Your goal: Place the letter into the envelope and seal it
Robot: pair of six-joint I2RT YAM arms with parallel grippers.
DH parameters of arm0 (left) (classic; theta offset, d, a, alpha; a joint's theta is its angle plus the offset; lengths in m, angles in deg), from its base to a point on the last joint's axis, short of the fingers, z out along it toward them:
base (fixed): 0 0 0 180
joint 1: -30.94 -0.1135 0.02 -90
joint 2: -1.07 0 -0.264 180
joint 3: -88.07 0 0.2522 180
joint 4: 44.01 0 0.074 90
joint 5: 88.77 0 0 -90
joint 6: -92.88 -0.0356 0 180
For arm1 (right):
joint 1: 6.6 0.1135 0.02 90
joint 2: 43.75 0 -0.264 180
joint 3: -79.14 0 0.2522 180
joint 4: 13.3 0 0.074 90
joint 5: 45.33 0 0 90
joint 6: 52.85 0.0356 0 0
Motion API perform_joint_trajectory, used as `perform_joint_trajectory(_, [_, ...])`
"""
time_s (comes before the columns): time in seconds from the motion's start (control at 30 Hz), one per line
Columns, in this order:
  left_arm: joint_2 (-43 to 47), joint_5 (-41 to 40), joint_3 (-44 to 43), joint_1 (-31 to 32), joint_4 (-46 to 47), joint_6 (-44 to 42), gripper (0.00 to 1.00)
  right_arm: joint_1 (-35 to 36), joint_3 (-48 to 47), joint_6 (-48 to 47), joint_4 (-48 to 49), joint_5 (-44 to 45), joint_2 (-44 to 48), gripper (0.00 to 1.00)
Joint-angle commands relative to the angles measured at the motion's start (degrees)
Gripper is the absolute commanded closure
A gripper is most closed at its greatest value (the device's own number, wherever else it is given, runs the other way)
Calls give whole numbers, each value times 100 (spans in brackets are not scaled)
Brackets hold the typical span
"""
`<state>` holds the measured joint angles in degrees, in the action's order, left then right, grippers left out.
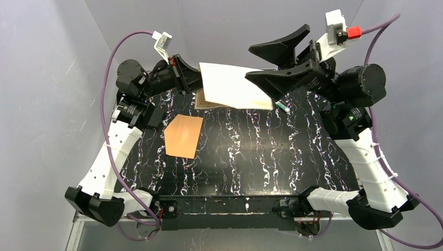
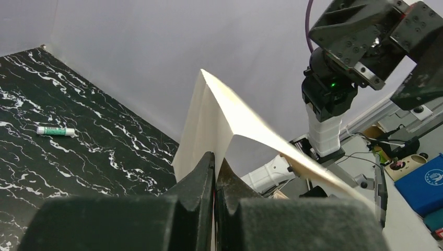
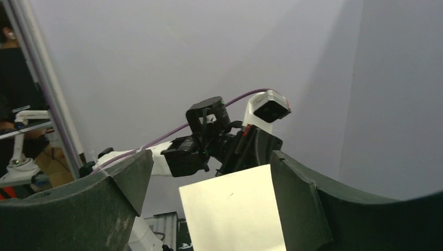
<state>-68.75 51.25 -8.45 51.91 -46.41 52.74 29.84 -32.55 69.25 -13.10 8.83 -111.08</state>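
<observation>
Bench (image 1: 251, 151): letter (image 1: 235, 86) is mid-air over the far edge, half-folded, its left side pinched in left gripper (image 1: 194, 78) jaws. Right gripper (image 1: 249, 64) jaws are spread wide around the right side. Envelope (image 1: 183, 136) lies flat near the left edge. Risk: one-sided pinch, so the sheet could slip or crease crooked.

One each of three things, and a pair of grippers.
One letter (image 1: 235, 86), one envelope (image 1: 183, 136), one small green-and-white tube (image 1: 282, 106); two grippers, the left gripper (image 1: 192, 81) and the right gripper (image 1: 251, 64).
</observation>
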Motion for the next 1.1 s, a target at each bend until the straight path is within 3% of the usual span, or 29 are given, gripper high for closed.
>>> perform_joint_trajectory(0.0, [200, 400, -82, -49, 51, -339, 100, 2, 69, -606, -834, 1061, 284, 11])
perform_joint_trajectory(0.07, [283, 634, 57, -49, 47, -510, 100, 3, -132, -692, -1310, 1091, 78, 16])
perform_joint_trajectory(0.2, [384, 1627, 210, -45, 48, -795, 100, 4, -1063, -1387, -3092, -229, -663, 20])
perform_joint_trajectory(0.33, [445, 2401, 286, -49, 36, -821, 100, 4, -1010, -1998, -4112, -688, -790, 18])
perform_joint_trajectory(0.43, [451, 2645, 454, -49, 33, -812, 100, 1, -907, -2019, -4402, -1261, -851, 26])
perform_joint_trajectory(0.6, [397, 2828, 624, -47, 36, -722, 100, 2, -482, -1834, -4438, -1553, -740, 38])
perform_joint_trajectory(0.8, [399, 2862, 741, -48, 33, -783, 100, 3, -76, -1389, -4160, -1594, -605, 28])
perform_joint_trajectory(0.87, [403, 2888, 767, -44, 33, -787, 100, 3, 126, -1068, -3859, -1667, -593, 35])
perform_joint_trajectory(0.97, [430, 2920, 803, -45, 33, -824, 100, 3, 186, -789, -3634, -1866, -699, 55])
perform_joint_trajectory(1.07, [450, 2950, 803, -45, 33, -883, 100, 8, 187, -781, -3580, -1809, -740, 60])
